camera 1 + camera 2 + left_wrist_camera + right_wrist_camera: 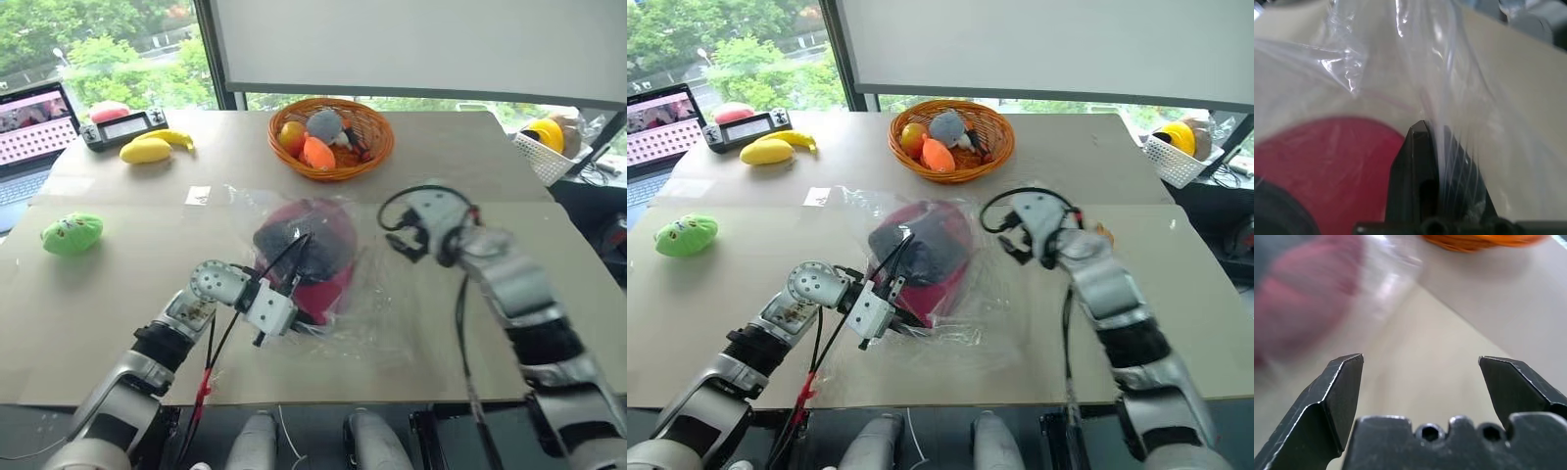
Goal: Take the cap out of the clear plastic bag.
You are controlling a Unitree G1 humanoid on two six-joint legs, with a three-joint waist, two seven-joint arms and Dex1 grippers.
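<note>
The dark red cap [318, 245] with its black lining lies inside the clear plastic bag [387, 304] in the middle of the table. My left gripper [302, 315] sits at the bag's near side, right beside the cap. In the left wrist view it is shut [1425, 128] on a fold of the bag's film [1376, 58], with the cap [1327, 156] just behind it. My right gripper [407, 245] hovers to the right of the cap, above the bag's right part. Its fingers [1344, 391] stand wide open and hold nothing, and the cap [1298, 298] is blurred beyond them.
An orange wicker basket [377, 147] of plush toys stands at the back centre. A lime-green plush [71, 233] lies at the left. Behind it are yellow plush bananas [147, 149], a small console [125, 127] and a laptop [34, 122]. A white basket [544, 157] stands at the far right.
</note>
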